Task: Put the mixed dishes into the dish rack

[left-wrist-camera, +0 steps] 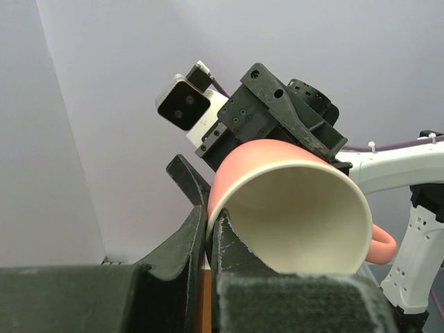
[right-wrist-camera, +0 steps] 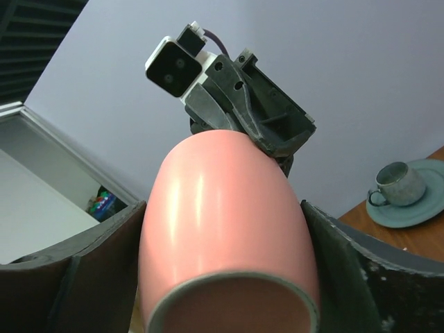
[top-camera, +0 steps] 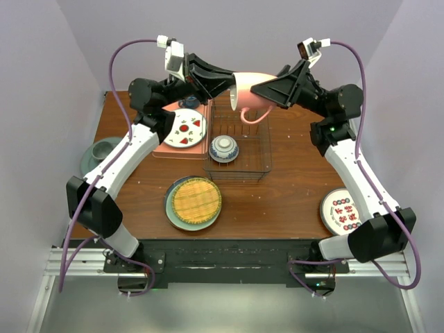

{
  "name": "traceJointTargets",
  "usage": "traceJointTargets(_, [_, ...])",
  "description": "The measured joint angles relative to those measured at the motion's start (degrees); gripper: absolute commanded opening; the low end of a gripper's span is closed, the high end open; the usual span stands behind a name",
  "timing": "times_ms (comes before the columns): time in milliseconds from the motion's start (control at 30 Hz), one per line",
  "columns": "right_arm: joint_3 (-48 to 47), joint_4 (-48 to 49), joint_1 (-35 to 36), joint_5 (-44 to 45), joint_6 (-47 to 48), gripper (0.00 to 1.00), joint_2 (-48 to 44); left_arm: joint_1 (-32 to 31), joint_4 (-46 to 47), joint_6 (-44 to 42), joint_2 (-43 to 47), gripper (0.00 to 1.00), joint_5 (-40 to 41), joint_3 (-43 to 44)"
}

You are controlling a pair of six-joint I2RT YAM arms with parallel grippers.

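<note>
The pink mug [top-camera: 244, 87] hangs on its side in the air above the far end of the dark wire dish rack [top-camera: 265, 149], handle down. My left gripper [top-camera: 232, 84] is shut on its rim, one finger inside and one outside, as the left wrist view [left-wrist-camera: 208, 222] shows on the mug [left-wrist-camera: 298, 208]. My right gripper [top-camera: 259, 90] spans the mug's body [right-wrist-camera: 222, 257] near the base, with its fingers still open on either side. The small blue-and-white bowl [top-camera: 224, 148] sits in the rack.
A white plate with red marks [top-camera: 184, 129] lies on a pink tray [top-camera: 161, 150] left of the rack. A yellow woven plate [top-camera: 196, 200] rests on a teal-grey plate [top-camera: 171, 211] at front centre. Another marked white plate [top-camera: 341, 211] lies at front right. A teal cup on a saucer [top-camera: 104, 149] sits at the left edge.
</note>
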State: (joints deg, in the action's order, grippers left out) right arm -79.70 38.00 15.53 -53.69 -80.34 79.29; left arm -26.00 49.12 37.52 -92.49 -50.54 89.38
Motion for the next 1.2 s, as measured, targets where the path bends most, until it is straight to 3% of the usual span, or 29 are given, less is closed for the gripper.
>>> traceJointTargets(67, [0.0,0.0,0.2,0.0,0.2,0.43,0.0,0.0,0.2,0.3,0.0,0.00,0.0,0.0])
traceJointTargets(100, [0.0,-0.1,0.2,0.0,0.2,0.25,0.0,0.0,0.1,0.4,0.0,0.00,0.0,0.0])
traceJointTargets(133, [0.0,-0.4,0.2,0.0,0.2,0.17,0.0,0.0,0.1,0.4,0.0,0.04,0.0,0.0])
traceJointTargets(167, [0.0,-0.7,0.2,0.1,0.5,0.10,0.0,0.0,-0.1,0.4,0.0,0.13,0.0,0.0])
traceJointTargets(200, [-0.1,-1.2,0.2,0.2,0.8,0.00,0.0,0.0,-0.5,0.3,0.0,0.30,0.0,0.0])
traceJointTargets(300, [-0.5,-4.8,0.2,0.2,3.3,0.00,-0.2,0.0,-1.8,-0.9,0.0,0.61,1.3,-0.1])
traceJointTargets(400, [-0.9,-11.1,0.3,0.4,6.6,0.00,-0.2,0.0,-5.2,-2.9,2.2,0.77,4.0,-1.7])
traceJointTargets(500, [-3.1,-18.2,0.2,1.8,10.5,0.00,-0.2,0.2,-9.8,-5.5,4.8,0.85,6.6,-3.7])
traceJointTargets(767, [-15.8,-45.2,-0.5,10.2,27.7,0.00,1.6,0.5,-35.6,-17.7,16.2,0.92,22.3,-4.5])
traceJointTargets(867, [-22.6,-57.4,-0.4,17.0,36.2,0.00,5.2,0.5,-44.7,-22.3,20.0,0.93,29.3,-4.4])
traceJointTargets(1033, [-34.9,-77.8,5.0,36.3,49.8,0.00,15.5,0.5,-56.4,-27.1,22.0,0.93,39.9,-4.4])
traceJointTargets(1200, [-36.8,-89.4,12.1,47.8,55.4,0.00,23.6,0.5,-64.6,-28.6,20.4,0.94,46.9,-4.4])
